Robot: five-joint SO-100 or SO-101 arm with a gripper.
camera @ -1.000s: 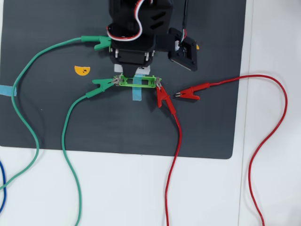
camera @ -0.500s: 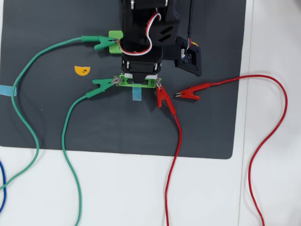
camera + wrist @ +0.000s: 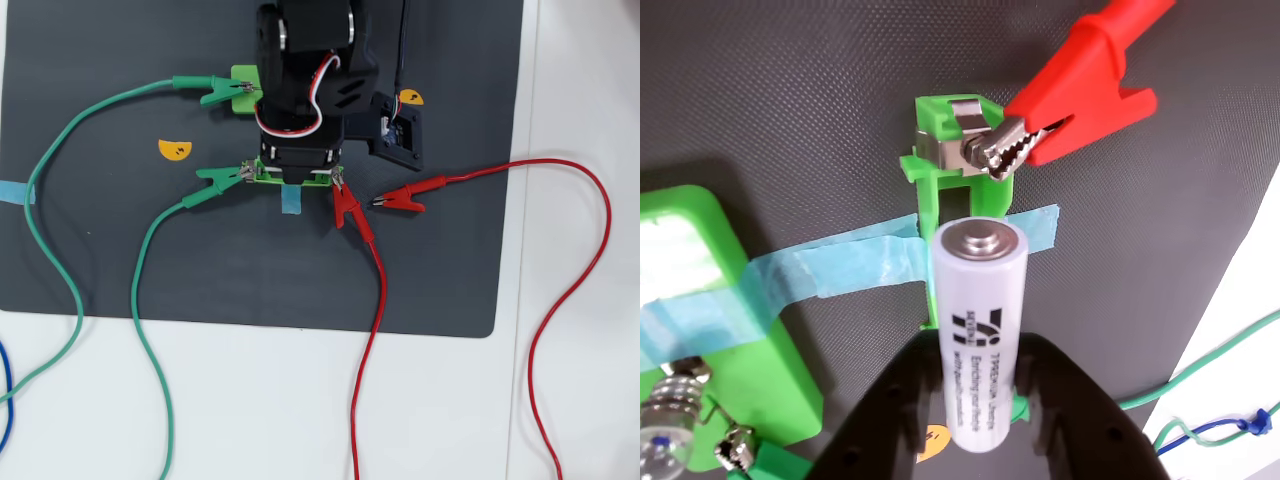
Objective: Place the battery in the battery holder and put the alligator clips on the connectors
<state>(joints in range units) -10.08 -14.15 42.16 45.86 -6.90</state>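
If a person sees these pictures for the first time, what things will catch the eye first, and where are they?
In the wrist view, the white battery fills the centre, held between the black fingers of the gripper just above the green battery holder. A bright red alligator clip bites the metal terminal at the holder's far end. In the overhead view, long green and red wires loop across the dark mat.

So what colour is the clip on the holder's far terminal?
Red alligator clip, clearest in the wrist view.

You see two small orange half-disc stickers (image 3: 174,149) on the dark grey rubber mat (image 3: 250,270); strips of blue tape (image 3: 291,199) lie there too.
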